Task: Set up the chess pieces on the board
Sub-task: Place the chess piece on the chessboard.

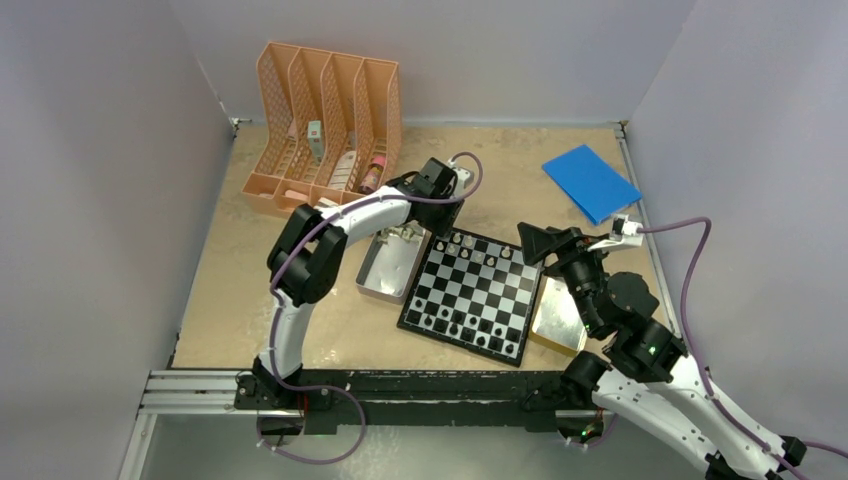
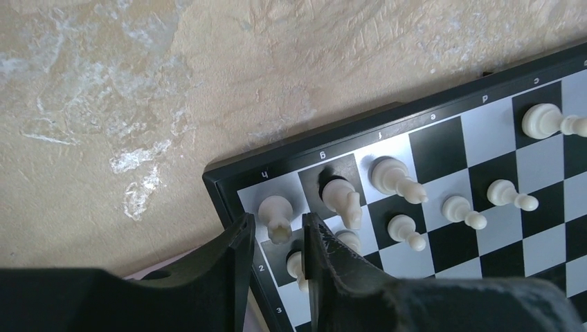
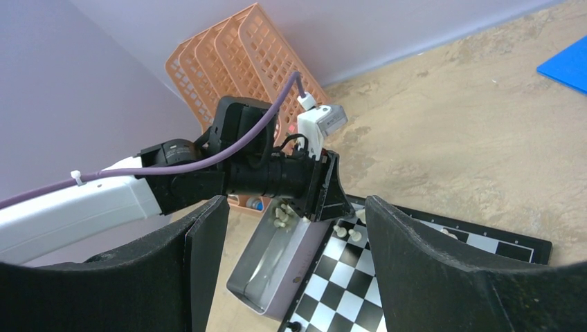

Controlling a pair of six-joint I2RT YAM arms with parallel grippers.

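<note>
Far-left corner of the board (image 1: pixel 470 295) is tight. White pieces (image 2: pixel 394 176) stand close in two rows, and the left gripper (image 2: pixel 277 232) sits over the corner rook (image 2: pixel 277 216) (jaws slightly apart). Black pieces (image 1: pixel 455 325) line the near ranks; the middle ranks give passage. A metal tin (image 1: pixel 390 265) flanks the left rim and a second tin (image 1: pixel 558 318) the right. The right gripper (image 1: pixel 540 243) hangs over the right edge. Open table (image 1: pixel 260 290) lies further left.

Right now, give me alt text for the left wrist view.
Two black fingers of the left tool straddle a white rook on the corner square of the board; contact is unclear. Beside it stand a white knight, a bishop and pawns, with beige table beyond.
</note>
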